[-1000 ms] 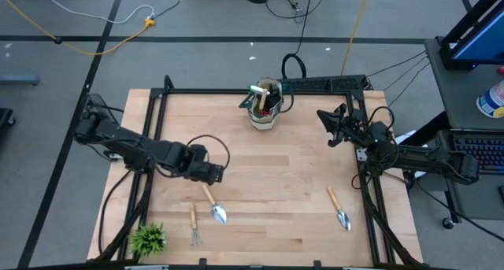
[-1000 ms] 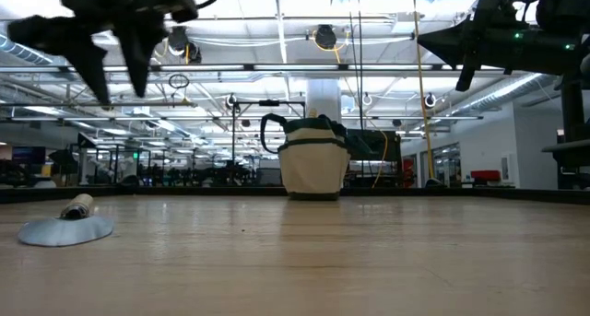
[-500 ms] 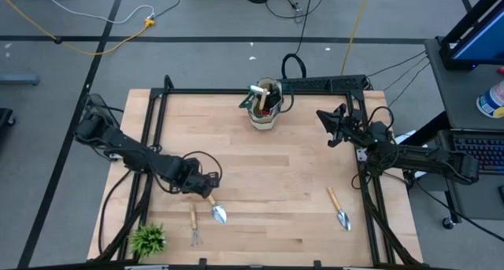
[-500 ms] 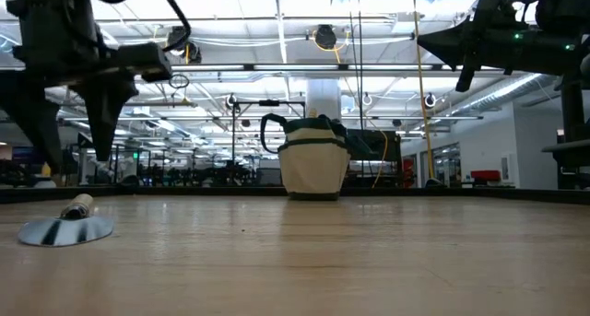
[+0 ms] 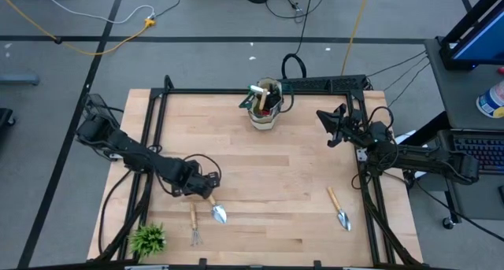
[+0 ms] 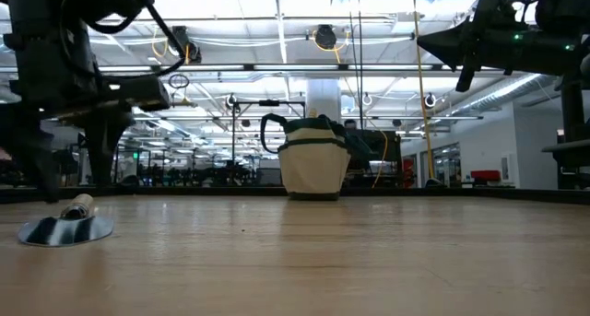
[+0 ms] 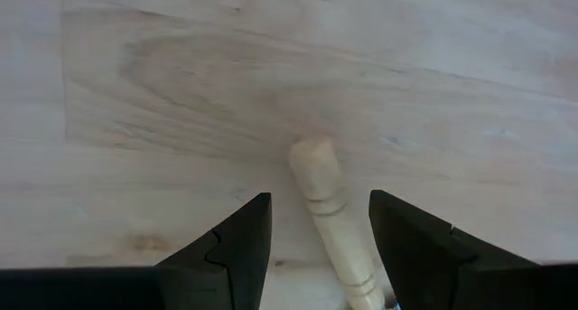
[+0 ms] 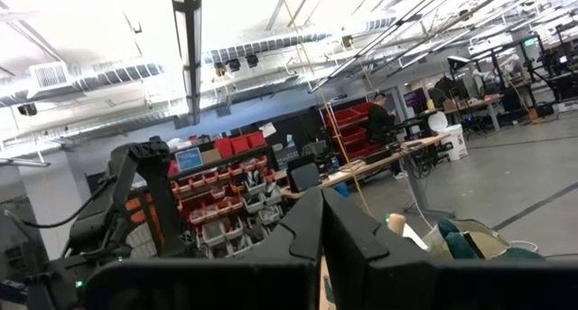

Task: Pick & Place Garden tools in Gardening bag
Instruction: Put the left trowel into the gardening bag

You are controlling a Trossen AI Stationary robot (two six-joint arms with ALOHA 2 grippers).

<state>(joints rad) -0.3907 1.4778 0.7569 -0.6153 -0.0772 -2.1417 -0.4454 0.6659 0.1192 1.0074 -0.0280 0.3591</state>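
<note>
Wooden table [image 5: 276, 175] carries the bag [image 5: 266, 111] at its far edge, already holding some tools. Left gripper [image 7: 316, 247] straddles a trowel [image 5: 214, 206] handle, fingers spread, seemingly not yet touching; closing off-centre could roll it away. Right gripper [image 5: 324, 117] waits pressed together, well apart.

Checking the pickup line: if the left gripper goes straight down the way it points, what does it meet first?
Most likely the wooden handle of the trowel: the left gripper is open, one finger either side of it. Height above the table is unclear.
</note>
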